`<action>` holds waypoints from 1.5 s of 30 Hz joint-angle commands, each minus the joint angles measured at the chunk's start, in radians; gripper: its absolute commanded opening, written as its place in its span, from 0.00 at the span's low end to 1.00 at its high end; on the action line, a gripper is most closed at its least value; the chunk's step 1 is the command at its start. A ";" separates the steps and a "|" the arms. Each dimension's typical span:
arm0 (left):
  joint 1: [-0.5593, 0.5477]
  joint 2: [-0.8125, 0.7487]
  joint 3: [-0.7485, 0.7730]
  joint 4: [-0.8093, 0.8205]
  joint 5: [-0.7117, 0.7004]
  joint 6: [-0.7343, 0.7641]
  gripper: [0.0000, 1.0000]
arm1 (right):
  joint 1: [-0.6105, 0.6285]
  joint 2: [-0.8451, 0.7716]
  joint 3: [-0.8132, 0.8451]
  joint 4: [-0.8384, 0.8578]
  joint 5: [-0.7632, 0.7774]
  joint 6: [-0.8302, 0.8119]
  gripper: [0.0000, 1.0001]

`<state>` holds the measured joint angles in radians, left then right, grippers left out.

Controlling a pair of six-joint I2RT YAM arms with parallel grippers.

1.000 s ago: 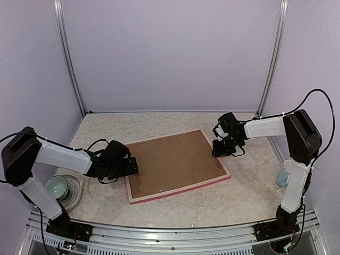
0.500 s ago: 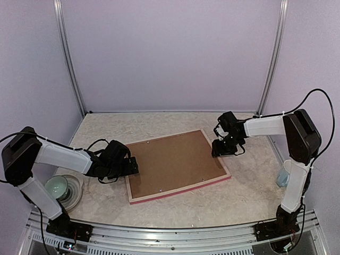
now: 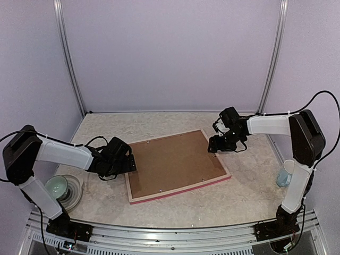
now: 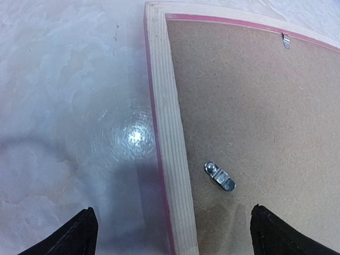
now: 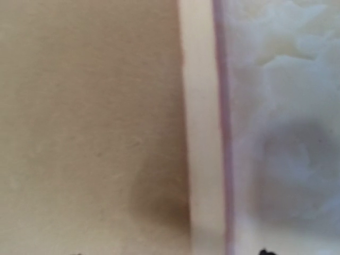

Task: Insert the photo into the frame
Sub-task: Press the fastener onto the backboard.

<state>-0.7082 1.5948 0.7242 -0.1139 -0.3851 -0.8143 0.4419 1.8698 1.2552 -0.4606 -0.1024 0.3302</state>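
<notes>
I am looking down on the frame, which is lying face down near the middle of the table, its pale wooden back turned up and a strip of pink-red moulding showing along the near edge. The brown backing board is sitting inside it, filling the opening. My left gripper is hovering low over the frame's left rail, and in the left wrist view its two dark fingers are standing as wide apart as they go, one over bare table and the other over the board, straddling the rail and gripping nothing. Between them a small metal turn clip is lying on the board just inside the rail, angled across its surface, and a second, smaller clip is sitting at the far edge. My right gripper is hanging over the frame's right rail, toward the far corner. Its wrist view is badly blurred, but only slivers of dark fingertip are showing at the bottom edge, well apart, so the jaws seem to be parted on either side of the rail with nothing between them but the frame below. Off to the left a pale green bowl is resting on a plate, and a light cup is standing beside the right arm's base.
</notes>
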 commanded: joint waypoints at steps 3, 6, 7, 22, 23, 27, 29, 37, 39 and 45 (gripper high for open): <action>0.034 0.043 0.043 -0.016 -0.027 0.015 0.98 | -0.006 -0.047 -0.084 0.051 -0.056 -0.001 0.71; 0.033 0.052 0.061 -0.021 -0.026 0.021 0.94 | -0.006 -0.049 -0.126 0.074 -0.071 0.003 0.71; 0.033 0.055 0.064 -0.024 -0.026 0.021 0.93 | -0.006 -0.051 -0.136 0.083 -0.080 0.003 0.71; 0.076 0.091 0.065 -0.019 -0.017 0.036 0.84 | 0.033 -0.114 -0.236 0.163 -0.191 0.048 0.71; 0.084 0.088 0.066 -0.014 -0.010 0.042 0.84 | 0.041 -0.123 -0.247 0.168 -0.190 0.055 0.71; 0.121 0.071 0.070 0.008 0.021 0.067 0.78 | 0.082 -0.164 -0.290 0.191 -0.192 0.092 0.71; 0.145 0.084 0.079 0.014 0.037 0.076 0.76 | 0.101 -0.181 -0.303 0.198 -0.189 0.109 0.71; 0.168 0.070 0.082 0.029 0.066 0.084 0.72 | 0.159 -0.235 -0.329 0.212 -0.171 0.161 0.71; 0.168 0.036 0.077 0.036 0.071 0.087 0.71 | 0.172 -0.239 -0.329 0.214 -0.165 0.168 0.71; 0.169 -0.054 0.074 0.034 0.057 0.087 0.71 | 0.174 -0.236 -0.328 0.219 -0.152 0.174 0.71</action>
<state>-0.5426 1.6001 0.8017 -0.1024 -0.3218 -0.7418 0.6067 1.6531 0.9329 -0.2657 -0.2581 0.4881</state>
